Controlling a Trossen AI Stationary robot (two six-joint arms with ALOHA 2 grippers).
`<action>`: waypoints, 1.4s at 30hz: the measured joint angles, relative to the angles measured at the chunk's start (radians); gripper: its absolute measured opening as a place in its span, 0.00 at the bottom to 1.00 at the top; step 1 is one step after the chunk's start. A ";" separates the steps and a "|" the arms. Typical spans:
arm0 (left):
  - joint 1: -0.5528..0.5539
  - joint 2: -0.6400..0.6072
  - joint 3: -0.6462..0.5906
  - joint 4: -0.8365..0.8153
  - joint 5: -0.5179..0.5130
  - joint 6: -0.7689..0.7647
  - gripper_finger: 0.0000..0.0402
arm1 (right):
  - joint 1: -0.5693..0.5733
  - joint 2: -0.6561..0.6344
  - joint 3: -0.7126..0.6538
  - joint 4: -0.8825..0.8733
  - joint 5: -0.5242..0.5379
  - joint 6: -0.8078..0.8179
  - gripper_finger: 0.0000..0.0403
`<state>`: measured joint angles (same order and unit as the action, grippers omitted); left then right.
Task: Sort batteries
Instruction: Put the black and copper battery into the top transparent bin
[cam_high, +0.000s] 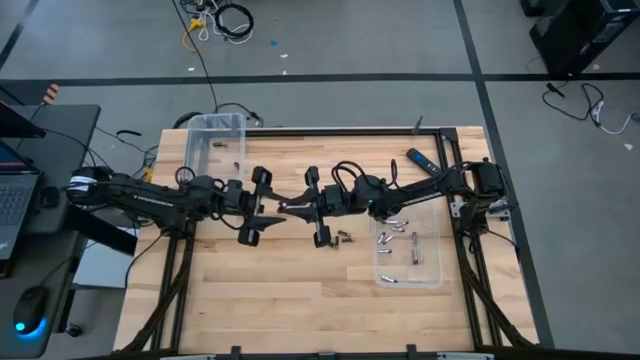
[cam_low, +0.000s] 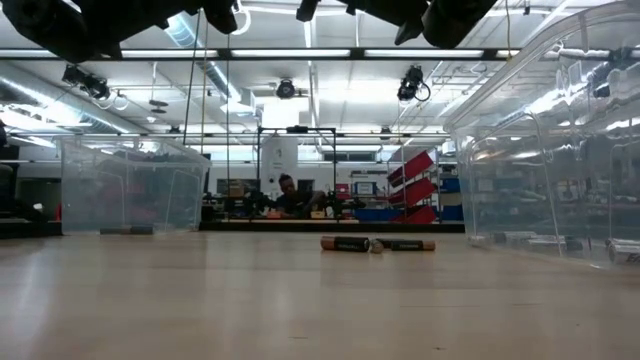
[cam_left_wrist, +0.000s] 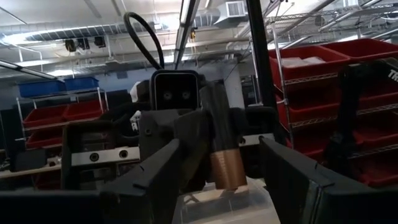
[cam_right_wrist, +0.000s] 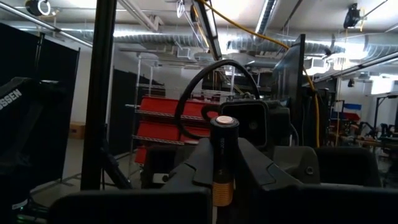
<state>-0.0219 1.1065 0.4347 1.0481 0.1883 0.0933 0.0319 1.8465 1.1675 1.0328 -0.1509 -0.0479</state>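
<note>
- A battery, dark with a copper-coloured band at its lower end, is held upright between the narrowly set jaws of the right gripper, above the middle of the table; it is seen in both wrist views.
- The left gripper is met tip to tip with the right one, its jaws spread wide to either side of the held battery and not touching it in the left wrist view.
- The pose is judged to be a hand-over: the cell is presented on end so that the wide jaws can be closed across its body, presumably for carriage to the left side.
- A slip is judged possible if the cell is let go before the other grip is firm.
- Three more batteries are left lying close together on the bare wood just below the grippers in the high view.
- Several silvery cells are held in a clear bin on the right side of the table; a second clear bin stands at the far left corner, with a small dark thing or two inside, too small to be identified.
- A black-and-blue bar lies near the far right edge, apart from the sorting.
- The table is of pale planked wood within a dark frame.
- Beyond it a workshop is seen, with red storage bins on racks, ceiling lights, and a person seated far off.
</note>
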 joint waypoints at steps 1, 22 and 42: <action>0.000 0.000 0.000 0.002 0.000 0.000 0.52 | 0.000 0.000 0.000 0.000 0.000 0.000 0.07; 0.000 -0.006 -0.001 -0.047 0.034 -0.024 0.07 | 0.005 -0.001 0.000 -0.015 -0.025 0.020 0.19; 0.001 -0.332 0.000 -0.594 -0.340 -0.176 0.07 | 0.035 -0.290 0.000 -0.880 0.355 0.047 0.32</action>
<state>-0.0208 0.7749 0.4347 0.4543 -0.1513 -0.0831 0.0666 1.5561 1.1671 0.1532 0.2041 -0.0012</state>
